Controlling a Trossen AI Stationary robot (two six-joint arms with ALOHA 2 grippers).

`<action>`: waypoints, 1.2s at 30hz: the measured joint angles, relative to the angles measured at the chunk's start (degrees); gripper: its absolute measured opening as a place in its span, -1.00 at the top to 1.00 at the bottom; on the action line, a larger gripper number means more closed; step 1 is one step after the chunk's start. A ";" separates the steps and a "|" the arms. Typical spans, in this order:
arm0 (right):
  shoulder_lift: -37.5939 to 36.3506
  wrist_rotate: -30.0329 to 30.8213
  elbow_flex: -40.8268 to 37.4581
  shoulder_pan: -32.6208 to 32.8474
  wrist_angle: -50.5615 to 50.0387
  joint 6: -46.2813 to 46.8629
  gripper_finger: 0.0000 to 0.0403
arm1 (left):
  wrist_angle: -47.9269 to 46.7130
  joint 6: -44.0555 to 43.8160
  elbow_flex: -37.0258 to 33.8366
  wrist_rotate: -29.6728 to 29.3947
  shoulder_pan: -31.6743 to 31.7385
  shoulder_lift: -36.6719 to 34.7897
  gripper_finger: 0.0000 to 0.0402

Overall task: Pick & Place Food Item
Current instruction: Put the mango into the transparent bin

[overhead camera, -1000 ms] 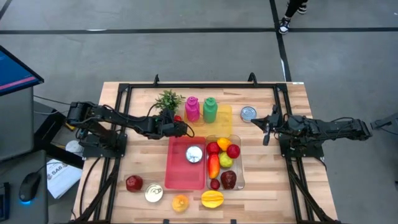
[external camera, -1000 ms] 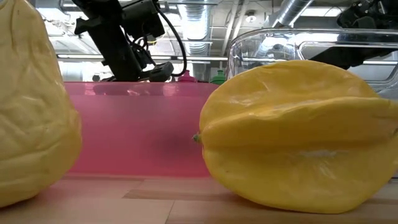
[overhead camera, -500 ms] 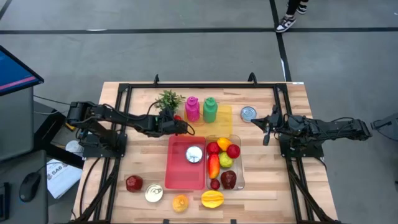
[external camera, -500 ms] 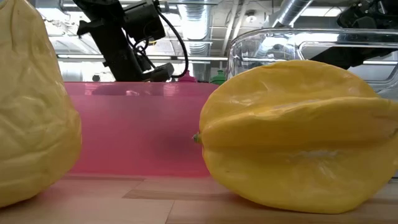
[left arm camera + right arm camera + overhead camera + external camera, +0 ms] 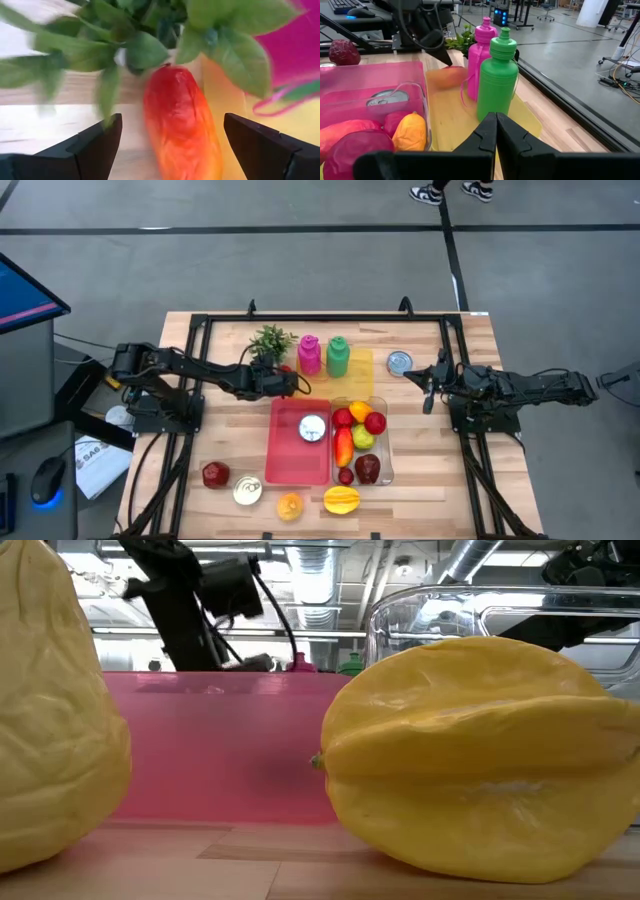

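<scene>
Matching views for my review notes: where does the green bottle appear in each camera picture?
High view: the green bottle stands near the table's far edge, right of the pink bottle.
Low view: only its cap peeks over the pink tray.
Left wrist view: just a sliver at the right edge.
Right wrist view: centre, just beyond the shut right gripper.
Shared landmark: the pink bottle beside it.

My wooden work surface (image 5: 470,350) stands on a grey concrete floor (image 5: 300,270) crossed by dark tape lines (image 5: 452,260). A person's sneakers (image 5: 430,193) show at the far edge of the floor. To my left sit a blue-lit monitor (image 5: 25,295), a computer mouse (image 5: 44,482) and a printed sheet (image 5: 100,463). Overhead, silver ventilation ducts (image 5: 470,560) run beneath the ceiling, and desks with equipment (image 5: 520,10) fill the hall beyond.
</scene>
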 joint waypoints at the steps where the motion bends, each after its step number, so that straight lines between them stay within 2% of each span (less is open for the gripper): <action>1: 0.00 0.00 0.00 0.00 -0.01 -0.01 0.99 | 0.64 -0.54 0.06 0.09 0.23 0.84 -0.69; 9: 0.00 0.07 0.00 0.00 -0.15 0.01 0.99 | 6.59 -0.65 -0.02 0.20 1.80 7.29 -0.66; 20: 0.00 0.20 0.00 -0.07 -0.47 -0.03 0.99 | 5.99 1.48 -0.02 3.67 1.72 8.16 -0.64; 24: 0.00 0.20 0.00 -0.07 -0.64 -0.03 0.99 | 5.69 2.22 -0.02 4.44 1.67 8.14 -0.52; 31: 0.00 0.20 0.00 -0.04 -0.91 -0.03 0.99 | 5.07 2.31 -0.02 4.48 1.67 8.14 -0.19; 33: 0.00 0.20 0.00 -0.04 -0.88 -0.03 0.99 | 5.09 2.86 -0.02 4.48 1.67 8.14 -0.15; 36: 0.00 0.20 0.00 -0.04 -0.88 -0.03 0.99 | 5.11 6.02 -0.02 4.46 1.67 8.14 -0.18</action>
